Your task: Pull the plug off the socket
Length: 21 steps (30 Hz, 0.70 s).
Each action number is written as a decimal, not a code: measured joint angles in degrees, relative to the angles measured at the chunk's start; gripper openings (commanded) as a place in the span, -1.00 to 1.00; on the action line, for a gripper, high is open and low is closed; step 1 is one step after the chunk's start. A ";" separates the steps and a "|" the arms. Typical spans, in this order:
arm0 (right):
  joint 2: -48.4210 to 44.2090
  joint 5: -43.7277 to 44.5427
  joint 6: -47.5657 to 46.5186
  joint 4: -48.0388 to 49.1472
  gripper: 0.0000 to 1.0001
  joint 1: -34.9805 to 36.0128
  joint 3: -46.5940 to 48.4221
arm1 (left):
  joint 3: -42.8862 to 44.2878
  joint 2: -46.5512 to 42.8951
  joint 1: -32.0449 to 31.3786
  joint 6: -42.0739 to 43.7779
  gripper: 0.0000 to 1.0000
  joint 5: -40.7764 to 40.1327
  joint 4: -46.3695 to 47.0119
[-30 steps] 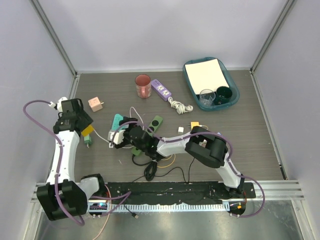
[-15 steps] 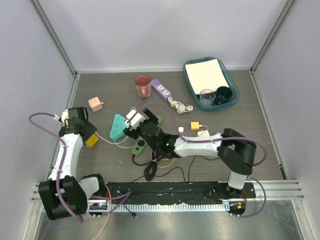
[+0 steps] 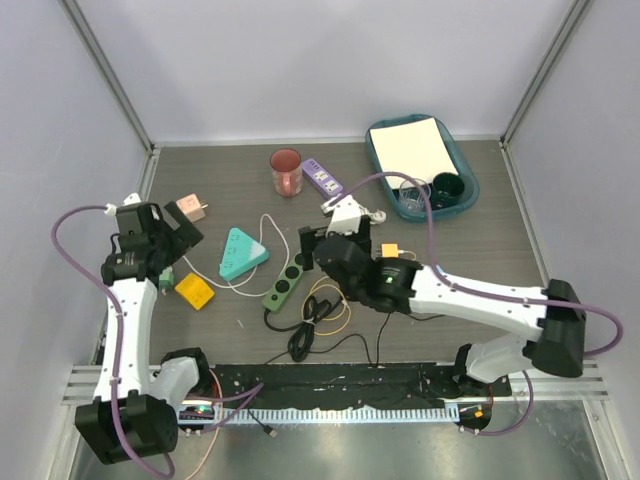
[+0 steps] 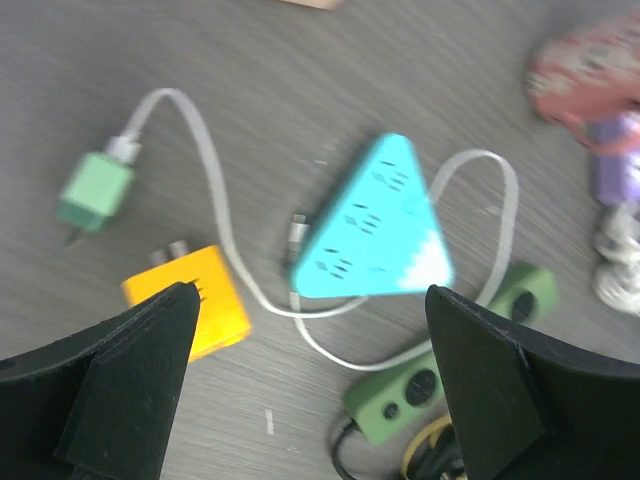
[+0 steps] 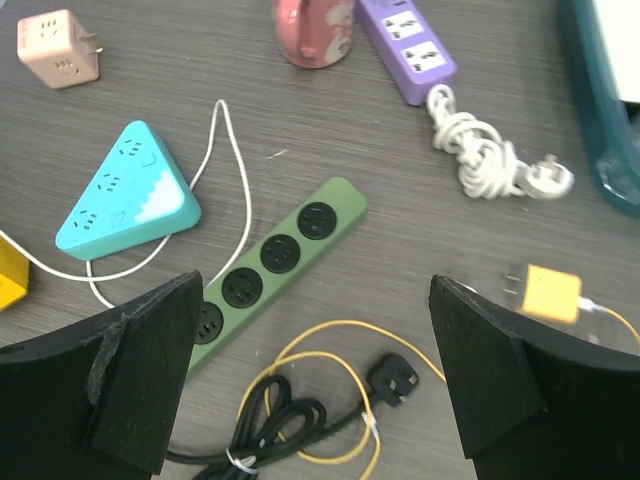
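While your right hand (image 5: 315, 283) hangs above the surface (image 5: 400, 230) with its two fingers (image 5: 140, 370) spread wide and nothing between them, the socket (image 5: 297, 237) lies close by, framed between those fingers in the wrist view. It slants across the surface left of centre, toward the near edge. All four of its round outlets show bare and black, and you can pick out a black plug in the right wrist view. Nearer the near edge than the socket, its black cord (image 5: 265, 425) lies coiled, tangled with a yellow cable (image 5: 335, 323), and ends in a black plug (image 5: 388, 378). To the socket's left sits a teal triangular strip (image 5: 125, 205), a white lead looping past it. Your left hand (image 4: 310, 295), by the left edge, is likewise wide open and empty, near a yellow cube (image 4: 195, 305) and a small green plug (image 4: 95, 190).
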 measured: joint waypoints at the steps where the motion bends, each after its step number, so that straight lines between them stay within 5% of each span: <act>1: -1.81 0.66 1.44 -2.54 0.99 0.00 0.00 | 0.00 -0.96 -0.48 0.35 1.00 3.13 0.48; 12: -27.08 5.68 12.39 -15.61 0.99 0.00 -4.68 | -4.98 -9.05 -9.33 0.33 0.99 35.67 18.05; 16: -33.70 6.56 15.15 -18.38 0.99 0.00 -8.37 | -8.04 -13.90 -16.31 0.66 0.99 40.17 23.15; 21: -38.77 7.58 16.55 -20.09 1.00 0.00 -10.54 | -11.76 -19.61 -17.86 1.77 0.99 41.38 26.12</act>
